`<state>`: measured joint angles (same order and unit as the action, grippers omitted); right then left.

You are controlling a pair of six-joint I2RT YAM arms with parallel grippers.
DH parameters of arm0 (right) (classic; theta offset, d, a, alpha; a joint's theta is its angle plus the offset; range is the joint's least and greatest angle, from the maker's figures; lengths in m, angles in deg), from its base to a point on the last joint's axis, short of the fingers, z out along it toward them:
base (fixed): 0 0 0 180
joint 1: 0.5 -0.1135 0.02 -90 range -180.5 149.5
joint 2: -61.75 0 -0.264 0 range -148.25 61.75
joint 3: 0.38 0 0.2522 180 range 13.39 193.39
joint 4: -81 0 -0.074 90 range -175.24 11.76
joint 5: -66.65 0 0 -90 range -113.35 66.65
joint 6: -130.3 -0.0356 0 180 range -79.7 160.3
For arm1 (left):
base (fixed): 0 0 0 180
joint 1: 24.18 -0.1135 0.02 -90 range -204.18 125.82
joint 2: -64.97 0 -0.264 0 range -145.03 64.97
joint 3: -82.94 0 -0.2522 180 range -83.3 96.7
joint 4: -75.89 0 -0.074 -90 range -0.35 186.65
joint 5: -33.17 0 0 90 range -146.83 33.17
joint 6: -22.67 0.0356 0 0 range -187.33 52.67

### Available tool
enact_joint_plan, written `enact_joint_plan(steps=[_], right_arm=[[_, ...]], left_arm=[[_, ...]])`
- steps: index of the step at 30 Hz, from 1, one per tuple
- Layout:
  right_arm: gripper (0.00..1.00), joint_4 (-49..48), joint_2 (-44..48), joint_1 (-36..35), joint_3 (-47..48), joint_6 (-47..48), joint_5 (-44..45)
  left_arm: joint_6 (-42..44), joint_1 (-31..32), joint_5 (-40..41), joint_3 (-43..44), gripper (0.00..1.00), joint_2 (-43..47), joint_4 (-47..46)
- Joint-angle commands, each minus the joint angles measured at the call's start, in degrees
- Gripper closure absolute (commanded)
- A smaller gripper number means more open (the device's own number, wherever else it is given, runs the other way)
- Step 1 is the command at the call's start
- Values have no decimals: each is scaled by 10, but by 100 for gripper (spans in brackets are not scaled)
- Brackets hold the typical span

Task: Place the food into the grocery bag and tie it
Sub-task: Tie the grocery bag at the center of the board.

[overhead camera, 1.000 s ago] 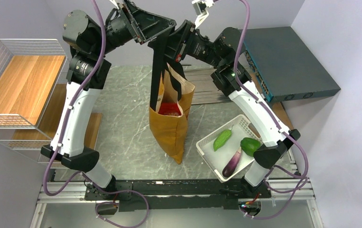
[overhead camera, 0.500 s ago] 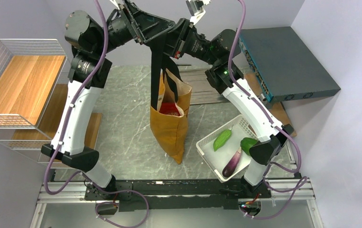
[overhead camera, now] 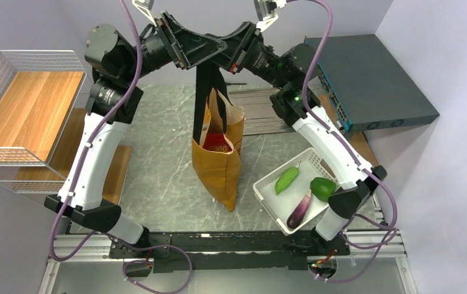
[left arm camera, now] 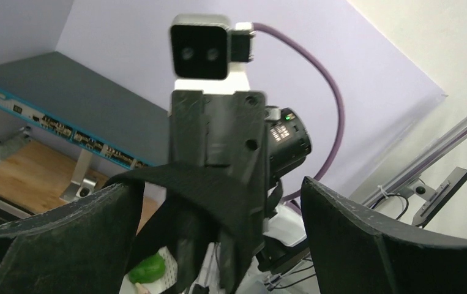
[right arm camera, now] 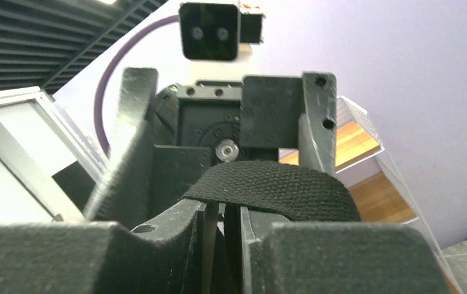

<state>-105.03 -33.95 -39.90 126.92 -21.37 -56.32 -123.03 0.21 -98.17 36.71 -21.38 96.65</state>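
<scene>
The mustard grocery bag (overhead camera: 218, 174) hangs upright over the marble table, its mouth open, with a red snack packet (overhead camera: 219, 146) of the food showing inside. Its black straps (overhead camera: 202, 98) rise to both grippers, which meet high above it. My left gripper (overhead camera: 209, 52) is open wide, its fingers (left arm camera: 59, 245) standing either side of the right gripper's tip, and a strap (left arm camera: 200, 184) is draped across between them. My right gripper (overhead camera: 226, 56) has its jaws a narrow way apart. A strap (right arm camera: 273, 190) lies looped over their tips and runs down through the slit, with light beside it.
A white basket (overhead camera: 317, 160) at the front right holds a green pepper (overhead camera: 323, 187), a pale green vegetable (overhead camera: 286, 179) and a purple eggplant (overhead camera: 299, 210). A wire rack with wooden shelves (overhead camera: 29, 104) stands on the left. A dark flat box (overhead camera: 371, 79) lies at the back right.
The right jaws have parted slightly around the strap. Both wrists have shifted a little up top, the right one swinging left and then back. The bag still hangs in place.
</scene>
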Motion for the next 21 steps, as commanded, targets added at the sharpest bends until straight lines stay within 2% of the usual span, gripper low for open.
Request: enact_joint_plan(steps=[1,13,17,21], right_arm=[[79,-101,74,3,9,23,67],[77,-46,114,7,-11,82,104],[74,10,126,7,0,131,132],[69,18,141,6,-12,159,155]], left_arm=[[17,3,-19,-23,1,6,14],[36,-5,-47,-15,0,4,7],[68,-14,-34,12,1,10,52],[115,-16,-12,51,1,4,124]])
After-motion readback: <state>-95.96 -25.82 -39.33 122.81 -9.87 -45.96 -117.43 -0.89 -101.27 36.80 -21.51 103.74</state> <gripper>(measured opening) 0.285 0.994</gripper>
